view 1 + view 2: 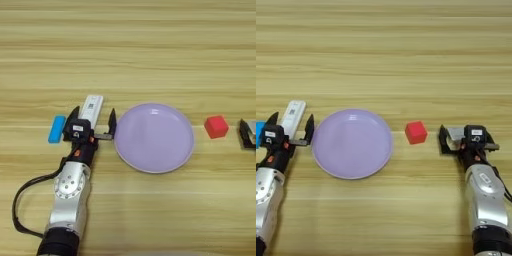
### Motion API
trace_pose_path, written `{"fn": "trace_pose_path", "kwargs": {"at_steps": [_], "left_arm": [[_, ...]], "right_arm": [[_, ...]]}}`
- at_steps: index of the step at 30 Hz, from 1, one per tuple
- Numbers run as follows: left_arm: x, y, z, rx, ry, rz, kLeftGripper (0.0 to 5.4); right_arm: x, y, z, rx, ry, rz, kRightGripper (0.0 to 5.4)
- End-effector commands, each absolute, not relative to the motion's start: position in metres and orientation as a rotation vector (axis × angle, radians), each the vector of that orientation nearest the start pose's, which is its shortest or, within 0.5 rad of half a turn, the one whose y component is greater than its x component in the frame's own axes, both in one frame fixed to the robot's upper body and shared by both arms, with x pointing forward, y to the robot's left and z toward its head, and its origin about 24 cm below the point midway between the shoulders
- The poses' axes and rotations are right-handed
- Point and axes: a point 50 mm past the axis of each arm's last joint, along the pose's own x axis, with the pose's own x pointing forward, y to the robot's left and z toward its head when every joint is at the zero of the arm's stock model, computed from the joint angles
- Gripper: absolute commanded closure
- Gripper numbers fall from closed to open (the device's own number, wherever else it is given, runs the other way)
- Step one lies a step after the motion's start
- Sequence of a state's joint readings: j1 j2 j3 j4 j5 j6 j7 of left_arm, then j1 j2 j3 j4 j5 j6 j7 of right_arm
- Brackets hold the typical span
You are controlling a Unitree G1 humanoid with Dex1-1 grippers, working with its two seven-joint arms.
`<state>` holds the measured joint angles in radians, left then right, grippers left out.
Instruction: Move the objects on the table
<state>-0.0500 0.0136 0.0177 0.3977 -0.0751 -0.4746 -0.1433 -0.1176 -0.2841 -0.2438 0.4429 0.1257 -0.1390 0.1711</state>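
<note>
In the left eye view a lilac plate (154,137) lies on the wooden table (150,55) and serves as the landmark. Left of the plate, the left gripper (95,118) reaches up from the bottom edge on its silver arm; its two black fingers are spread wide, one finger (113,121) just beside the plate's left rim. The white stick (92,108) lies lengthwise between the fingers, its far end poking beyond them, and the jaws are not closed on it. Further left of the plate, past the gripper, lies a small blue block (57,129). Right of the plate, apart from its rim, sits the red cube (216,126). At the right edge of the picture, well right of the plate, a bit of the grey block (251,126) shows against a dark finger

In the right eye view the plate (352,143) sits left of centre. The cube (416,132) is near its right rim but not touching. Further right of the plate the right gripper (462,136) comes up from the lower right corner; its jaws are parted around the grey block (456,133), and whether they press on it cannot be told. Left of the plate the left gripper (290,126) straddles the stick (293,116) with its fingers apart, and only a sliver of the blue block (259,133) shows at the picture's left edge
</note>
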Motion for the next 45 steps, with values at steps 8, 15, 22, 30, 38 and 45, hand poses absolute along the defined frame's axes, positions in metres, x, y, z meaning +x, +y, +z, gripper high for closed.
{"fn": "trace_pose_path", "kwargs": {"at_steps": [8, 15, 22, 30, 38, 45], "left_arm": [[0.249, 0.151, 0.006, -0.038, -0.114, -0.107, 0.0], [0.249, 0.151, 0.006, -0.037, -0.114, -0.106, 0.0], [0.25, 0.152, 0.006, -0.037, -0.113, -0.105, 0.0], [0.25, 0.152, 0.006, -0.037, -0.113, -0.104, 0.0], [0.25, 0.152, 0.006, -0.037, -0.113, -0.102, 0.0], [0.25, 0.152, 0.006, -0.037, -0.113, -0.102, 0.0]], "right_arm": [[0.261, -0.265, -0.002, -0.043, 0.225, -0.116, 0.03], [0.259, -0.261, -0.007, 0.007, 0.273, -0.098, 0.31], [0.258, -0.257, -0.006, 0.001, 0.282, -0.077, 1.11], [0.257, -0.254, -0.005, -0.012, 0.281, -0.063, 1.94], [0.257, -0.253, -0.003, -0.019, 0.276, -0.061, 2.82], [0.257, -0.254, -0.002, -0.021, 0.272, -0.062, 2.93]]}}
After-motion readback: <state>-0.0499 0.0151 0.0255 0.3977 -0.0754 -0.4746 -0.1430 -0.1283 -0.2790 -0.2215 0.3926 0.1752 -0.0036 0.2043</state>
